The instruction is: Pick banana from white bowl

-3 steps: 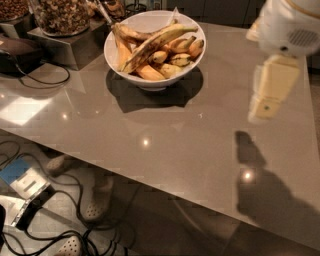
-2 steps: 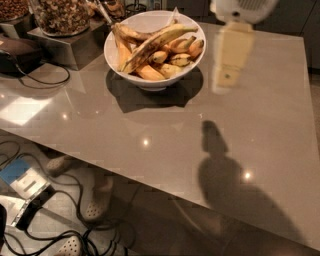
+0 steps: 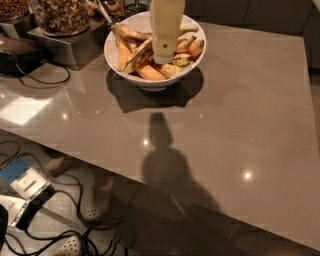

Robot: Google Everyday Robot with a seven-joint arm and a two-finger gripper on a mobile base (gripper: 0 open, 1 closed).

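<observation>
Although the counter (image 3: 235, 115) gave the bowl (image 3: 150, 82) a flat seat, its glossy top looked slick. A sideways shove from above would likely have slid the bowl toward the jar (image 3: 62, 15) at the left rear. Deep and piled full, the bowl left little room to reach down without striking its rim or wall. The tool (image 3: 164, 55) hung directly over the heap, near the bowl's middle, its tip still well above the fruit. Whether it was wide or narrow could not be told, and that mattered, since a narrow setting would probably have pushed the fruit down rather than straddled it. The banana (image 3: 135, 57) lay in the bowl's left half, slanting up from the near rim toward the tool, its middle hidden behind it. Crowded around it were short bananas (image 3: 186, 47). A poorly aimed close could have caught one of these instead, or pinched one together with it, letting the long one slip free.
</observation>
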